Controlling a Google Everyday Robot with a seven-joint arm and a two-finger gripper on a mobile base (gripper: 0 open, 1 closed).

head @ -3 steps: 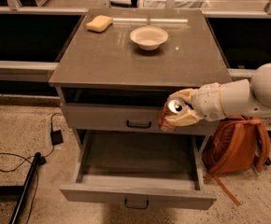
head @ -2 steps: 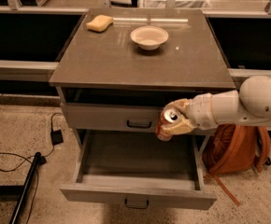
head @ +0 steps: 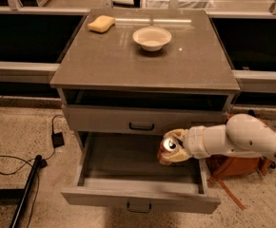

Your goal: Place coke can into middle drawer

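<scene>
The coke can [head: 168, 147] is red-orange with a silver top, tilted toward the camera. My gripper [head: 173, 147] is shut on the can and holds it above the right part of the open middle drawer [head: 128, 167]. The white arm [head: 242, 139] reaches in from the right. The drawer is pulled out, its grey floor bare, with a small dark handle [head: 139, 206] on its front. The can is above the drawer floor, not resting on it.
A shut drawer front with a dark handle [head: 141, 126] sits above the open one. On the cabinet top [head: 104, 61] stand a white bowl [head: 152, 38] and a yellow sponge [head: 101, 23]. An orange bag [head: 238, 165] lies right of the cabinet. Black cables [head: 14, 165] lie on the floor at left.
My gripper has moved left and down with the can, from beside the upper drawer front to over the open drawer's right part.
</scene>
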